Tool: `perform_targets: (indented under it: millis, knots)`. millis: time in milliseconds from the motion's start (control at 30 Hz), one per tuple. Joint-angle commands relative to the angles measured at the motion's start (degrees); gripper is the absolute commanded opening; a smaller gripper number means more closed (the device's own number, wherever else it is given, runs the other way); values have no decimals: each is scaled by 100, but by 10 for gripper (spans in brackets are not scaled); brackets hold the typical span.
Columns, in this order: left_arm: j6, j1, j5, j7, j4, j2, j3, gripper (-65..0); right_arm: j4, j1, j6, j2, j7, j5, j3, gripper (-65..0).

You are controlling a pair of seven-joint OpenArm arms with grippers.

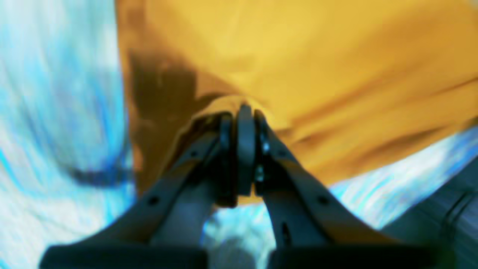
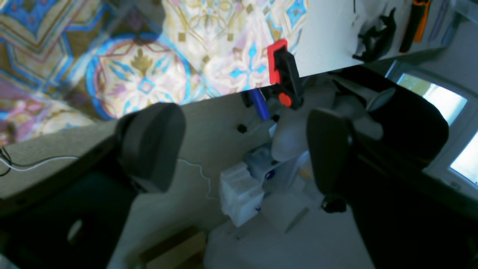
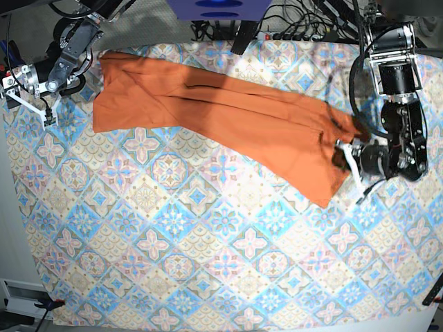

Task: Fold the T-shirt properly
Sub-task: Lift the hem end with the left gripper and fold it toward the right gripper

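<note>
My left gripper (image 1: 241,123) is clamped on a bunched edge of the T-shirt (image 3: 221,111), which lies in a long band across the far half of the tablecloth (image 3: 208,235). My right gripper (image 2: 242,149) hangs with its jaws spread, holding nothing, out past the table edge (image 2: 224,93). The risk I see — pulling from one end alone could drag the whole shirt or twist it, and the thin pinch may slip.

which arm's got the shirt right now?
The left gripper, jaws shut on the T-shirt edge; right gripper hangs open off the table corner.
</note>
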Motion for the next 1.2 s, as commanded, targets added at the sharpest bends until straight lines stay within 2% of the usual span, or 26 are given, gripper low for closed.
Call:
perform_targets:
  millis: [0, 133, 367, 500, 867, 967, 1167]
  knots:
    - [-10, -152, -141, -36, 375, 32, -49, -650, 113, 25, -32, 50, -11, -63, 31, -135]
    - [-10, -205, -212, -36, 1245, 612, 153, -650, 113, 25, -32, 50, -11, -63, 48, -135]
    - [-10, -47, -572, -36, 1298, 1025, 1147, -650, 113, 25, -32, 50, -11, -63, 48, -135]
    - [-10, -12, -1012, -36, 1298, 1051, 1199, -650, 104, 43, -32, 50, -11, -63, 48, -135]
    - [-10, 173, -2744, -36, 1307, 1042, 2782, -650, 87, 69, -32, 50, -11, -63, 39, -135]
    - [-10, 252, -2937, -36, 1324, 1104, 3098, -650, 78, 69, -32, 50, -2, -63, 39, -135]
    - [-10, 472, -2937, -36, 1676, 1253, 3538, -650, 78, 78, -32, 41, -2, -55, 22, -135]
